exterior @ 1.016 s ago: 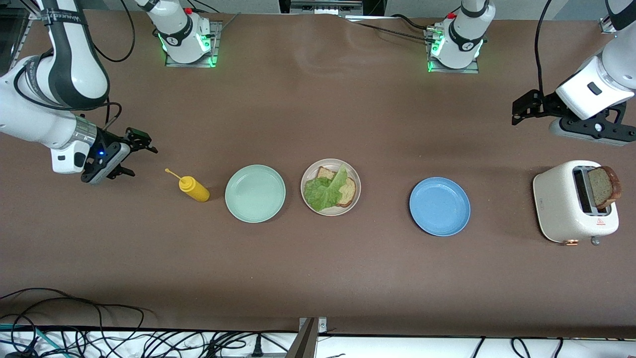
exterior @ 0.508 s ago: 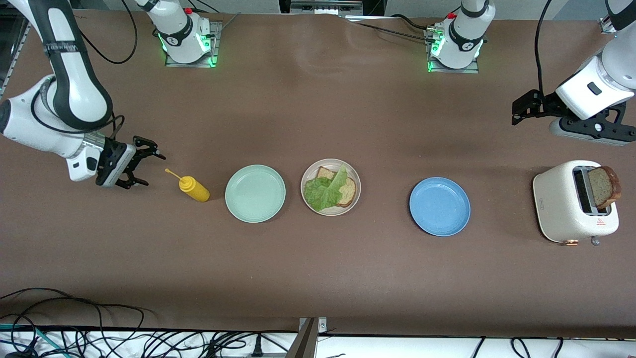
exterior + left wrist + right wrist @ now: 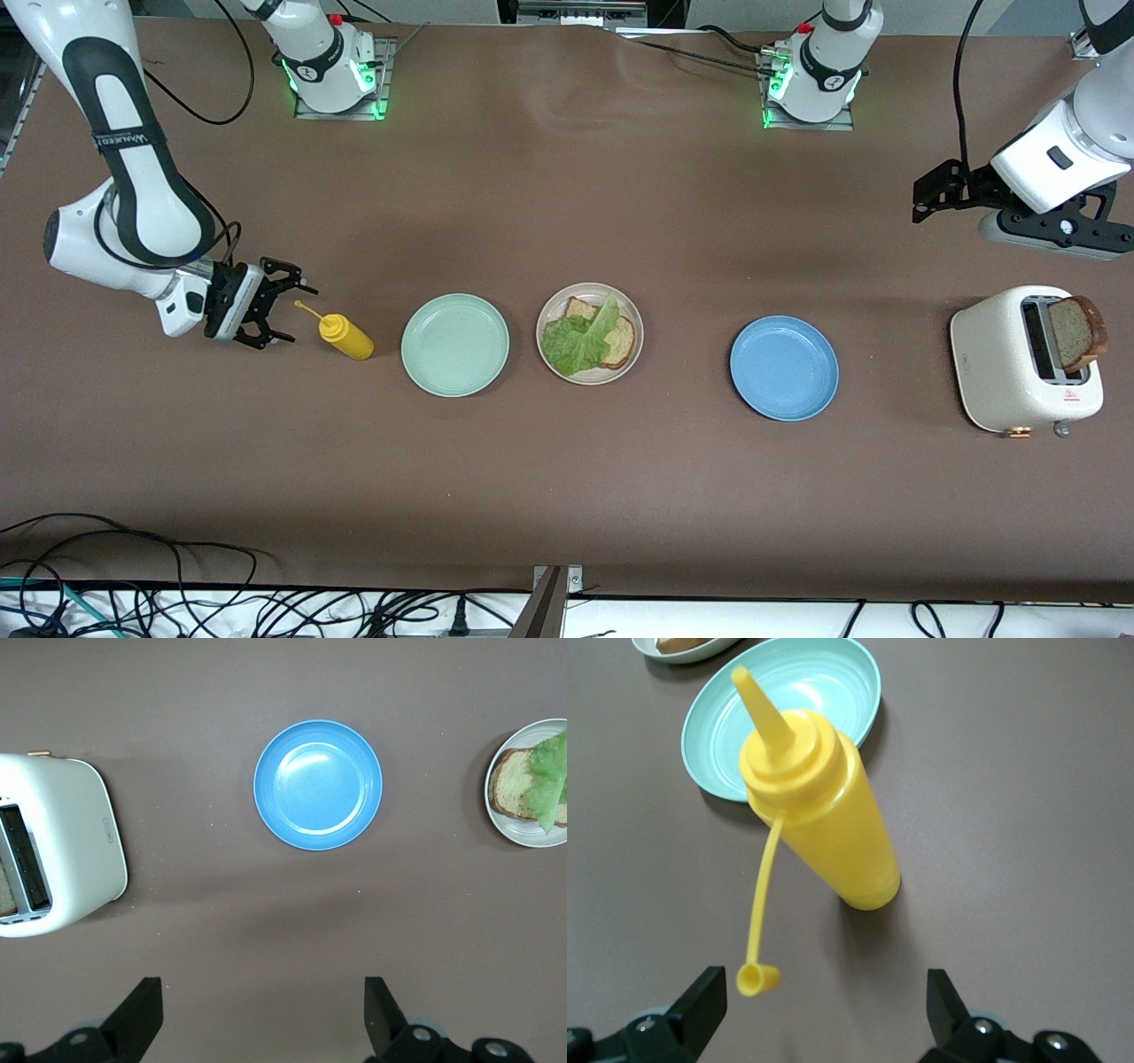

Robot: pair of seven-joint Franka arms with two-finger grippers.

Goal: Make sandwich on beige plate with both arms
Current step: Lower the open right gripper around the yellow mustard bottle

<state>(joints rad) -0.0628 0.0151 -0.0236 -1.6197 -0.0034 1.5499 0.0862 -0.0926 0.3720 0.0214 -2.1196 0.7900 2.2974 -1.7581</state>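
A row of items is seen across the middle of the bench (image 3: 567, 478). From the left arm's end to the right arm's end: a white toaster (image 3: 1026, 359) w/ one brown bread slice (image 3: 1077, 332) standing up out of a slot, a blue plate (image 3: 784, 368), the beige plate (image 3: 589, 333), a mint-green plate (image 3: 454, 344) and a yellow squeeze bottle (image 3: 346, 336).

The beige plate sits approx. mid-row, between the blue and mint-green plates, apart from both. On it a bread slice (image 3: 617, 339) is laid flat, w/ a ruffled lettuce leaf (image 3: 580, 340) draped over it; crust is left showing at the plate's edge toward the left arm's end. No top slice is seen on the leaf.

The right end effector (image 3: 278, 313) is held low, just beside the squeeze bottle at the right arm's end of the row, fingers spread wide and not touching it. In the right wrist view the bottle (image 3: 822, 828) is framed between the finger tips, its open cap (image 3: 758, 978) dangling on a strap.

The left end effector (image 3: 939, 189) is held up over the bench near the toaster, toward the bases; its fingers are spread, w/ nothing between them.
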